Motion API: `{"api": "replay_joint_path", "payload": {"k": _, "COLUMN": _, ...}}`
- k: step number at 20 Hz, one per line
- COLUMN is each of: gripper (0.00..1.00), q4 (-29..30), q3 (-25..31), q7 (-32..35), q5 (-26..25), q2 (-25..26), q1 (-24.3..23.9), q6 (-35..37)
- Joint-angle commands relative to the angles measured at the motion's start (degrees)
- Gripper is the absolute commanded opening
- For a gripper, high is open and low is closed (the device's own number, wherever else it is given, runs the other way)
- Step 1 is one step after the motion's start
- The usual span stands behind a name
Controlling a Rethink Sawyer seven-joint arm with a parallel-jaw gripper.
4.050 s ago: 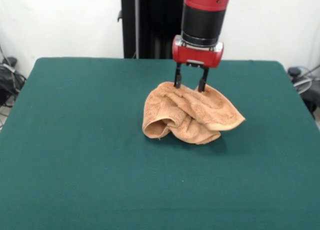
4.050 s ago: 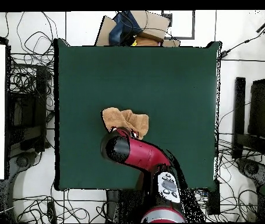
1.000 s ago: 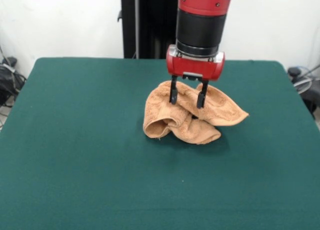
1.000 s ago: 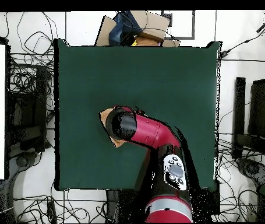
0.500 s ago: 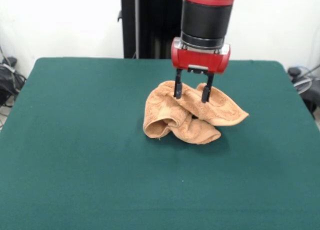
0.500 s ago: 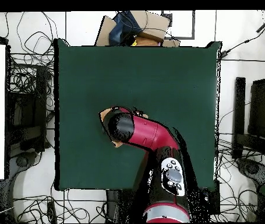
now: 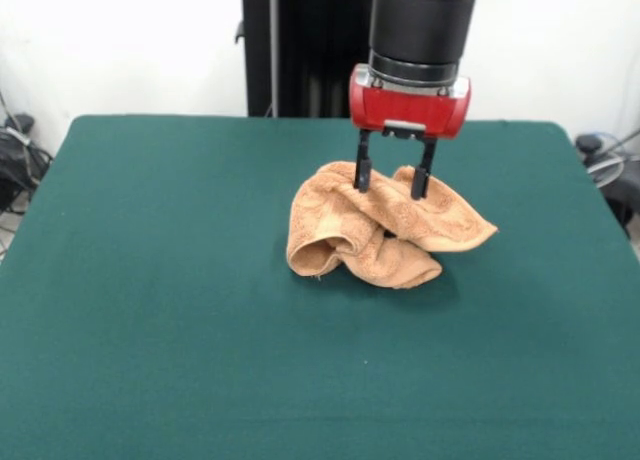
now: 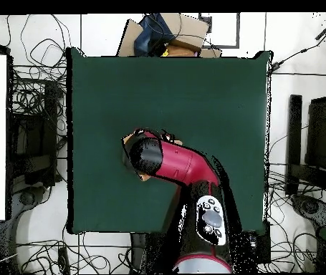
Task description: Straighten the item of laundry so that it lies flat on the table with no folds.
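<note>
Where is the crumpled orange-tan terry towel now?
In the front view, the crumpled orange-tan terry towel lies near the middle of the dark green table, directly under the open red pincer.

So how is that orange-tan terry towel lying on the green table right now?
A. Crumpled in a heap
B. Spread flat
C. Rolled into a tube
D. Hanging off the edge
A: the orange-tan terry towel sits bunched in folds on the green table, under the open gripper.

Arm (image 8: 176,163) over crumpled towel (image 8: 128,143)

Red arm (image 8: 183,166) w/ black wrist band; red hand (image 7: 391,186), two thin black fingers (image 7: 362,174)
</note>
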Motion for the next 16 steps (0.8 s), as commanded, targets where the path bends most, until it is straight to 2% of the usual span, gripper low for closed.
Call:
{"api": "replay_joint_path", "payload": {"k": 1, "gripper": 1.0, "q4": 1.99, "q3": 4.35, "q7": 7.48, "q5": -1.61, "q2": 1.48, "q1": 0.96, "q6": 1.38}}
{"api": "replay_joint_path", "payload": {"k": 16, "gripper": 1.0, "q4": -0.19, "q3": 3.3, "q7": 7.26, "q5": -2.05, "q2": 3.2, "q1": 2.03, "q6": 1.11}}
